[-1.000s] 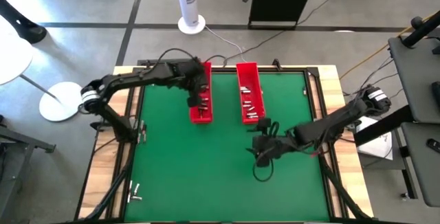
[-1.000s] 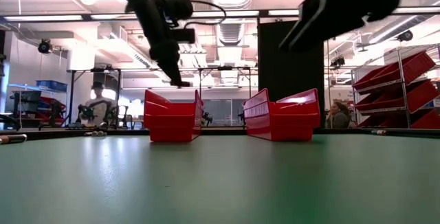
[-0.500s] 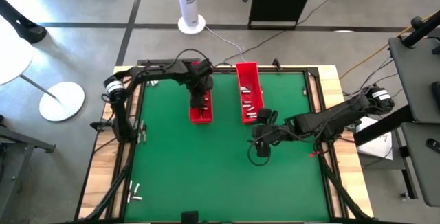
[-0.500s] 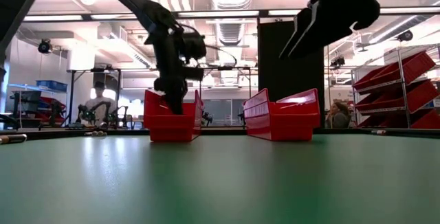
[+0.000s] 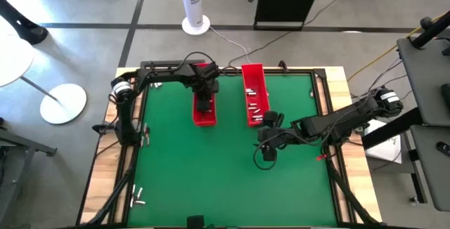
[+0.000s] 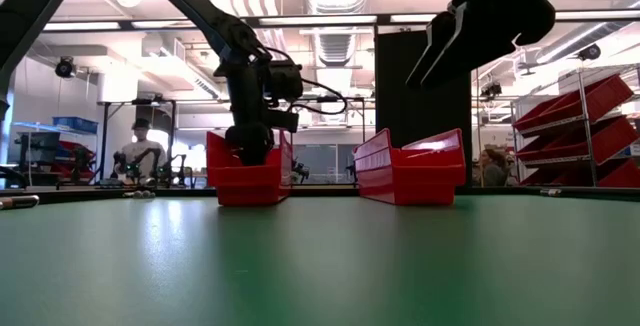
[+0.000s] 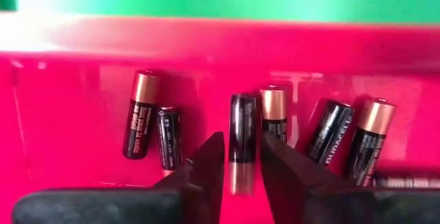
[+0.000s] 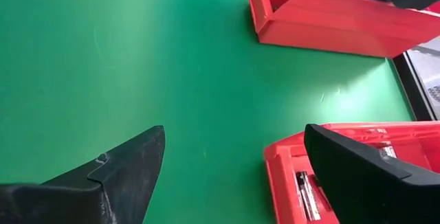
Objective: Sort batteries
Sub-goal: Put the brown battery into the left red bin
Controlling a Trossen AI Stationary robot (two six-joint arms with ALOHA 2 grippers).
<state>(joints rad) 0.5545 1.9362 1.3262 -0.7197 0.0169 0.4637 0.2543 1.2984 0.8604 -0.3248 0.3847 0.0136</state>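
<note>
The left gripper (image 7: pixel 241 161) is down in the left red tray (image 5: pixel 204 102), its fingers a little apart around one battery (image 7: pixel 242 129) lying among others.

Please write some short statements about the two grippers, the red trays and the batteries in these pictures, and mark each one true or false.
1. The left gripper is down inside the left red tray. True.
2. The right gripper is shut on a battery. False: its fingers stand wide open and hold nothing.
3. Several batteries lie in the tray under the left gripper. True.
4. The right gripper rests inside the right red tray. False: it hangs above the green table, near that tray's end.
5. The two trays touch each other. False: green table shows between them.
</note>
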